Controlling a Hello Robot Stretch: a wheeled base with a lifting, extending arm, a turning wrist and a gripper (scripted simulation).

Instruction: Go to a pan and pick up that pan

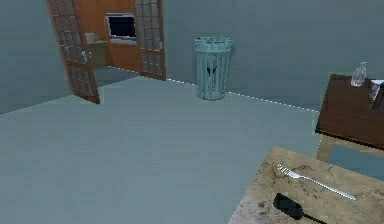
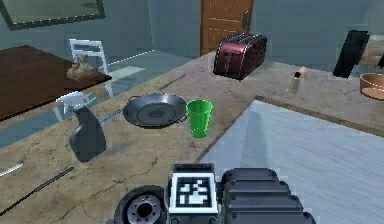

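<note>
A round dark grey pan (image 2: 155,109) lies on the stone countertop (image 2: 120,165) in the arm side view, just left of a green cup (image 2: 200,117). Along that view's bottom edge sits the arm's end, with a white marker square (image 2: 195,192) and the gripper's dark body (image 2: 141,208) right of it. Its far end is not clear enough to make out, so I cannot tell whether it holds anything. The pan lies farther up the counter than the gripper.
A grey spray bottle (image 2: 85,132) stands left of the pan, with a red toaster (image 2: 240,55), a small bottle (image 2: 296,80) and a bowl (image 2: 372,85) beyond. The forward view has a fork (image 1: 315,180) on the counter corner, a bin (image 1: 213,67), a dark table (image 1: 355,112) and open glass doors (image 1: 75,50).
</note>
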